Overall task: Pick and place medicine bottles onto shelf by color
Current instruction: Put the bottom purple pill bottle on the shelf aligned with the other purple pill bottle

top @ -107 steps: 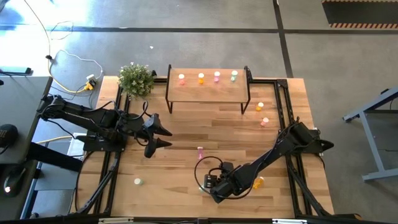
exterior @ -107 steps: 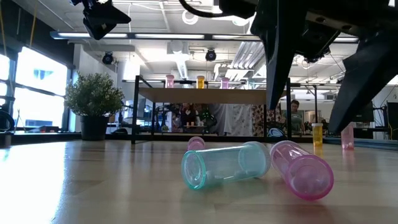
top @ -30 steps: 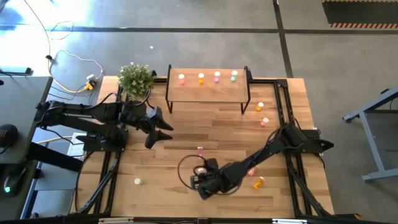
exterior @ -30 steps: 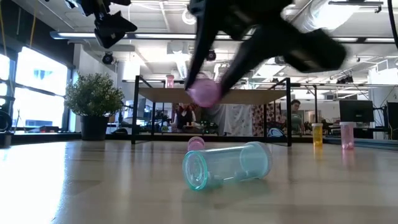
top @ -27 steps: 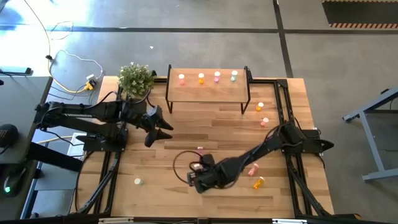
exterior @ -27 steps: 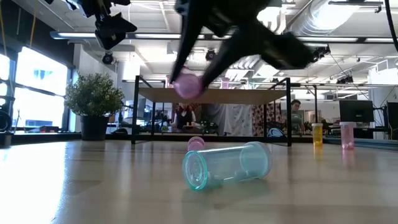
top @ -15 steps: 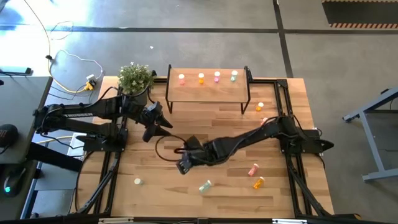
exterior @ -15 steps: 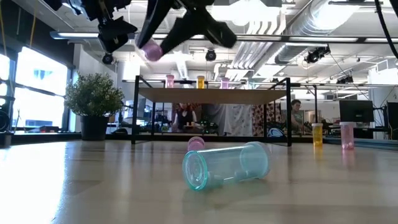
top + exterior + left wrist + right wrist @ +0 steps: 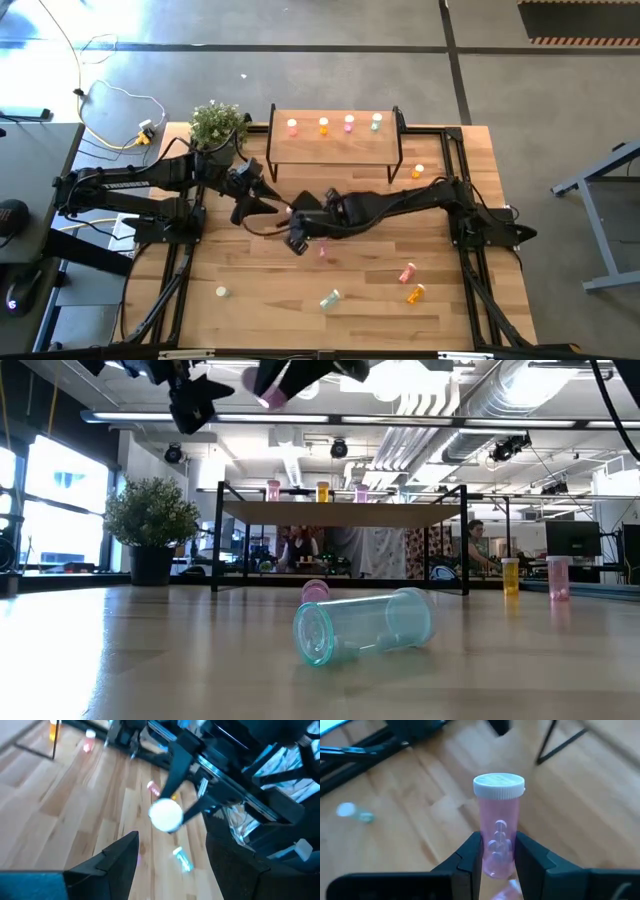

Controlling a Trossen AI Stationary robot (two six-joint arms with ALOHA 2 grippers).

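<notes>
Right gripper [image 9: 495,851] clamps a pink bottle [image 9: 497,826] above mid-worktop [image 9: 450,320], facing the left gripper [image 9: 268,200], its fingers spread, before the shelf [image 9: 335,146]

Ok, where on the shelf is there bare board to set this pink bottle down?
The shelf has four bottles in a row along its far edge: pink, orange, pink, green. The whole near strip is bare, and so is the left corner beside the first pink bottle.

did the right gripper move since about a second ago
Yes. The right gripper, shut on a pink bottle, has swung from the table's near edge toward the shelf and the open left gripper.
</notes>
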